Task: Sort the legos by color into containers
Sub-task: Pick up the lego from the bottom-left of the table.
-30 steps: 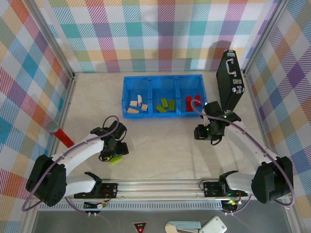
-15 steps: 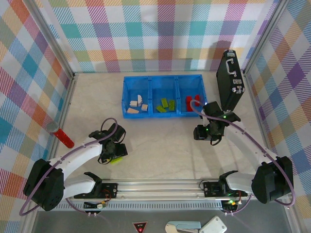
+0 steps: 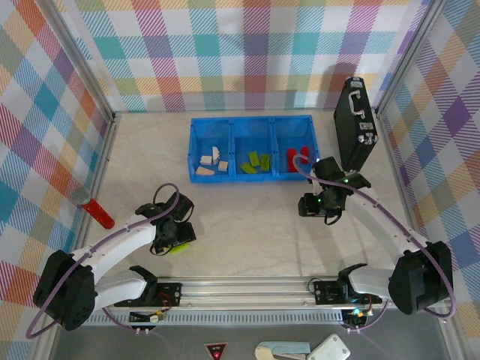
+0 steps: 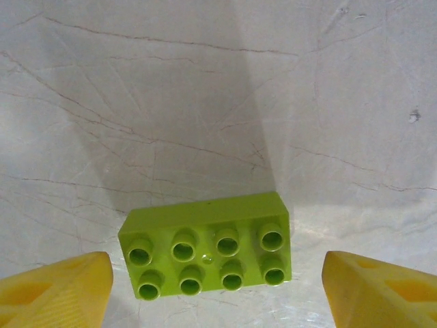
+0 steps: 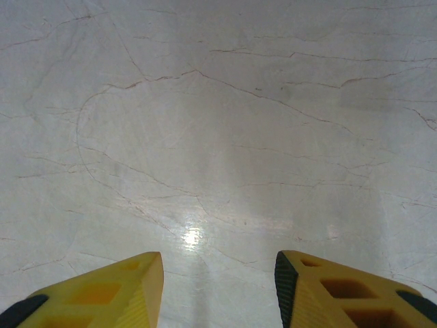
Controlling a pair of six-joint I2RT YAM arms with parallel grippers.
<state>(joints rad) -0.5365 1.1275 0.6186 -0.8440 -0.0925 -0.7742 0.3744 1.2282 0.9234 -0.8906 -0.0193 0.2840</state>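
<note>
Shifted slightly nearer, our left tool (image 4: 218, 290) straddles the lime green lego (image 4: 208, 254) on the bench (image 3: 247, 217), spread wide; next we close and carry it to the middle compartment (image 3: 253, 141).

The overhead cam sits high on the near side, looking down over the whole table (image 3: 247, 217). Both wrist cams stare down at the tabletop from really close. The left one shares the near-left lime brick (image 4: 207, 246) with the overhead, and the right one shares bare surface right of centre.

White arms (image 3: 112, 237), purple cables (image 3: 168, 185), yellow jaws
</note>
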